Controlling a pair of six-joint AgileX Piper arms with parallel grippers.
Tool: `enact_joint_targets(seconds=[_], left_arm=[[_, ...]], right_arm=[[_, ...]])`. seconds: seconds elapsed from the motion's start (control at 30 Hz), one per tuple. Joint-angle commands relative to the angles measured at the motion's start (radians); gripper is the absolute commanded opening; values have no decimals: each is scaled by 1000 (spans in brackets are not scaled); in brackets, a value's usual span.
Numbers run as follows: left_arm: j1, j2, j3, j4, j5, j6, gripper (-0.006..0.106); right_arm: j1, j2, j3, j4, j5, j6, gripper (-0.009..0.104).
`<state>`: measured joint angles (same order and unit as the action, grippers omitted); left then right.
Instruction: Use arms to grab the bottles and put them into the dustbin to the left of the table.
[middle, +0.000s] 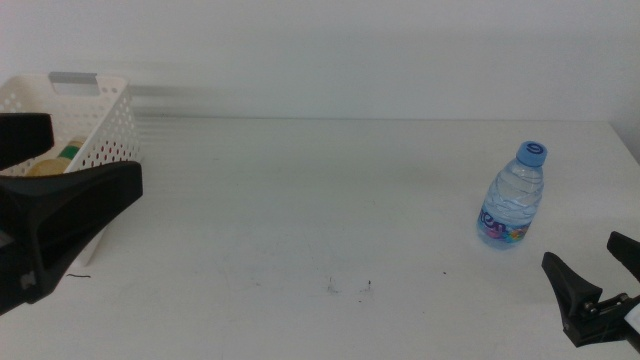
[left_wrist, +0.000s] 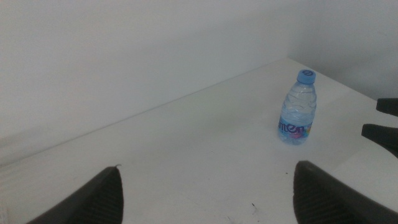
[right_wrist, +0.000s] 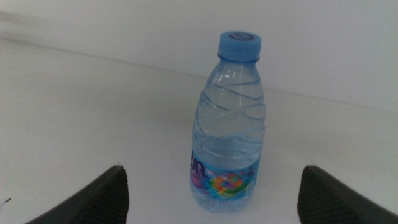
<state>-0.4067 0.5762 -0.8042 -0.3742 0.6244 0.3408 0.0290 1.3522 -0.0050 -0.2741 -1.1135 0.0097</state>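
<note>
1. Middle view: the water bottle (middle: 513, 197) stands upright at the right of the white tabletop (middle: 300, 200). The dustbin (middle: 95, 130) sits at the far left, with a yellow bottle (middle: 50, 165) partly visible inside. The left claw (middle: 50, 200) hangs beside the dustbin, jaws apart. The right claw (middle: 605, 275) waits near the bottom right corner, jaws apart.
2. Left wrist view: the left claw (left_wrist: 208, 193) is spread wide and empty; the water bottle (left_wrist: 297, 109) stands well away.
3. Right wrist view: the right claw (right_wrist: 214, 196) is spread, with the water bottle (right_wrist: 227, 124) upright between and beyond its jaws, untouched.
</note>
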Motion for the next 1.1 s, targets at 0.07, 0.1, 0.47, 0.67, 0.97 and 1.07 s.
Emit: enact_joint_targets(seconds=[0.07,0.1,0.47,0.67,0.97,1.07], left_arm=[[-4,-4,4,0,-11,-2,94],[-4,-4,4,0,-11,-2,94],[-4,-4,4,0,-11,-2,94],[-4,-4,4,0,-11,-2,94],[-4,-4,4,0,-11,-2,94],[-4,-4,4,0,-11,-2,94]], right_arm=[[2,62,-5,-8,-51,-31,88],[2,80,-19,-9,-54,-31,88],[2,236,-173,-12,-59,-29,88],[2,320,-246,-8,-59,-38,88],[2,391,-326,-12,-36,-52,93],[2,391,-356,-12,22,-52,93]])
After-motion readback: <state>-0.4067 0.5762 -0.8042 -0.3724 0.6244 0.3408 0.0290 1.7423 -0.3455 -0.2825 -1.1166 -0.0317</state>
